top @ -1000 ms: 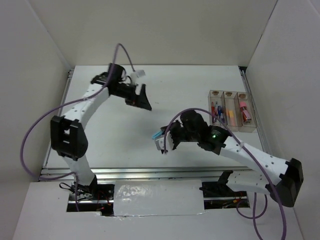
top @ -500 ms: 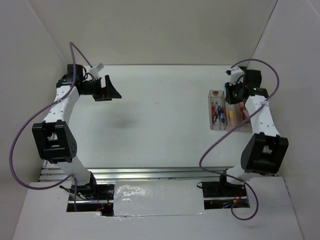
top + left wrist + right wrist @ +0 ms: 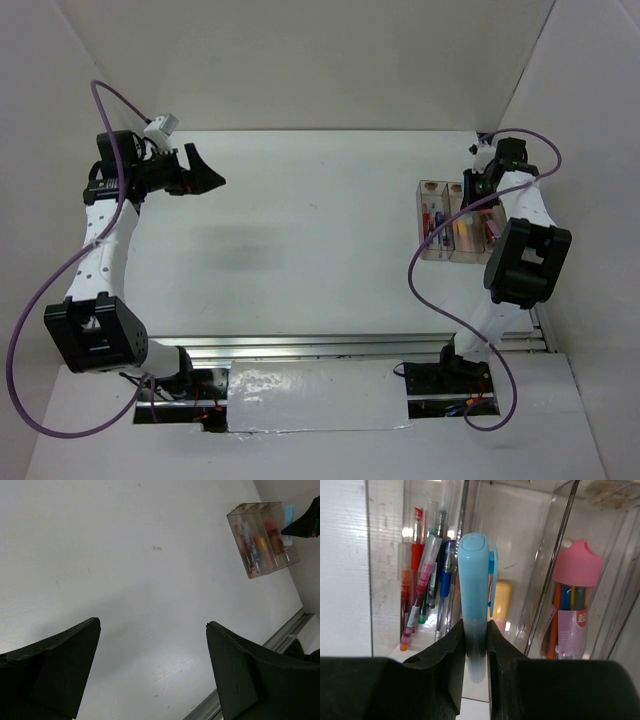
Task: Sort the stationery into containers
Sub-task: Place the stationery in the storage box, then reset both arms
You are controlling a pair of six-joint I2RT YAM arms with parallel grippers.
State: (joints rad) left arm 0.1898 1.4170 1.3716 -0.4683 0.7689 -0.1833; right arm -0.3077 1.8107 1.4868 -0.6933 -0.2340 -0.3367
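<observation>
White bench [image 3: 320, 230] shows no loose stationery, the bins [image 3: 431, 186] already hold pens [image 3: 420, 580] and a pink-capped tube [image 3: 575, 580], so I judge only the light-blue marker [image 3: 474, 570] remains, clenched in my right hand [image 3: 475, 630] over the middle bin, left hand [image 3: 152, 625] splayed and holding nothing.

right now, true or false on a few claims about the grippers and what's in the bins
1. The right gripper is shut on the light-blue marker. True.
2. The left gripper holds a red pen. False: it is open and empty above the table.
3. The pink-capped tube shares a compartment of the containers with the pens. False: they sit in the two end compartments.
4. The middle compartment holds a yellow marker. True.
</observation>
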